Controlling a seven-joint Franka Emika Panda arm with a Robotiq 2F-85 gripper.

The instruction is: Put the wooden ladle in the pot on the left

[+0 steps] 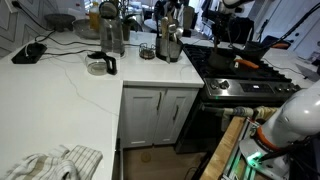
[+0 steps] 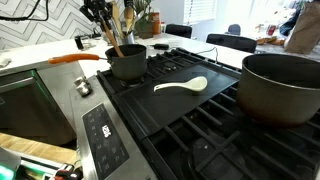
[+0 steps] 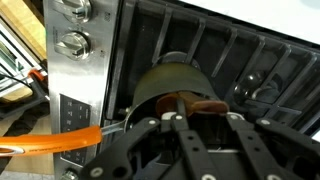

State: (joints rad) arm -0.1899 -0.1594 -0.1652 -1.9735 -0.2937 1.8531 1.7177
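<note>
Between small pot point(image 2: 127, 66) and large pot point(image 2: 282, 92) lies the white spoon point(image 2: 182, 86).

No readable text or labels.

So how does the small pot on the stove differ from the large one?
The small pot is much narrower than the large pot. The small pot has a long orange handle; the large pot shows none. Both are dark grey and stand upright on the stove.
</note>
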